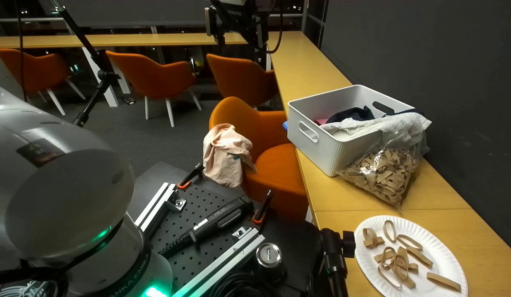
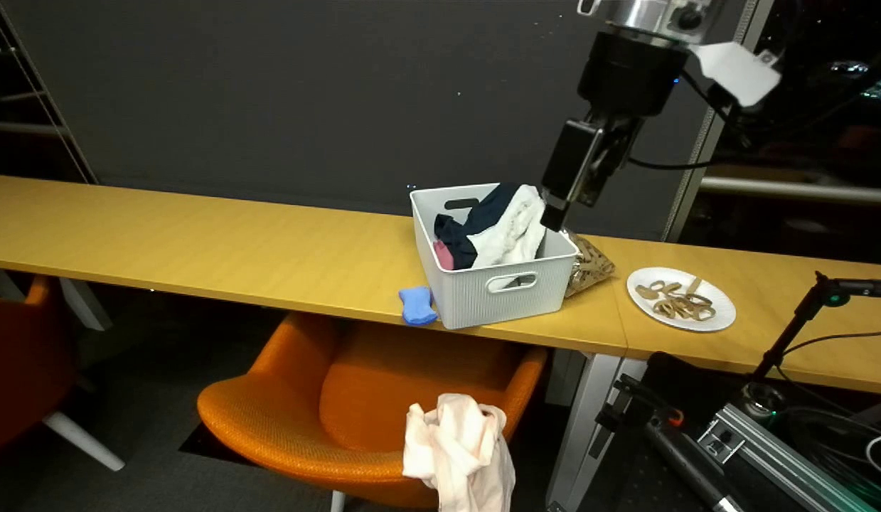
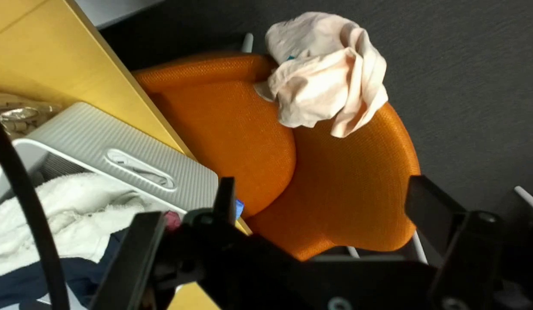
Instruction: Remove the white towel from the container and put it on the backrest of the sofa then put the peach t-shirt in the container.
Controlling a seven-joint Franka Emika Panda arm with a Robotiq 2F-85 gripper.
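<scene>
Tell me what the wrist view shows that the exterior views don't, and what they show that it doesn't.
Only the wrist view: the open gripper close up, with the orange sofa framed between its jaws.

Only the exterior views: in both, the white plate of brown bands and a black hand tool.

Shared by all: the sofa, the peach t-shirt draped over its edge, and the container on the table, with the white towel at least partly in it.

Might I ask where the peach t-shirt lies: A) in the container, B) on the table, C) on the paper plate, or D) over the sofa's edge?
D: the wrist view shows the peach t-shirt bunched over the edge of the sofa.
</scene>
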